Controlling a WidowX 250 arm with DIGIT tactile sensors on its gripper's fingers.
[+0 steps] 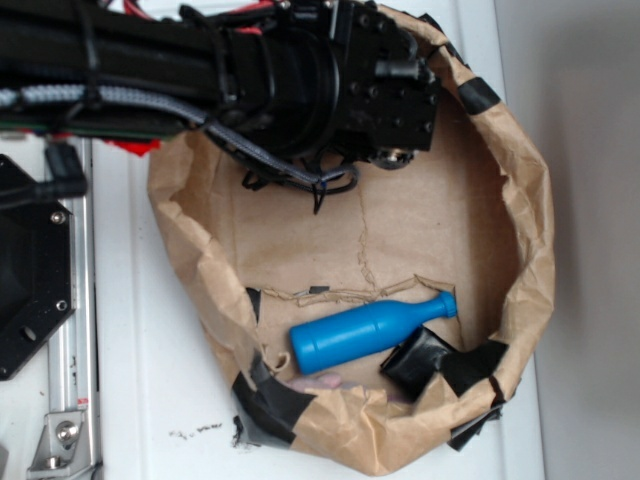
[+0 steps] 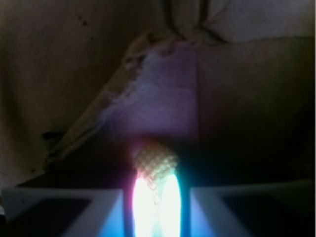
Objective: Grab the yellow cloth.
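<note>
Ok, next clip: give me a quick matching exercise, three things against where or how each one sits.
Things:
1. blue bottle
2. yellow cloth
3. brown paper

Places:
A. held in the gripper
B. rolled up into a wall around the scene
C. lying on its side, neck pointing right

Pairs: 1-C, 2-A, 3-B

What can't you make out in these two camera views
- Yellow cloth: exterior view, hidden under the arm; wrist view, only a small woven patch above overexposed glare.
- Gripper: exterior view, covered by the arm's body; wrist view, grip unclear in the glare.
- Blue bottle: outside the wrist view.
</note>
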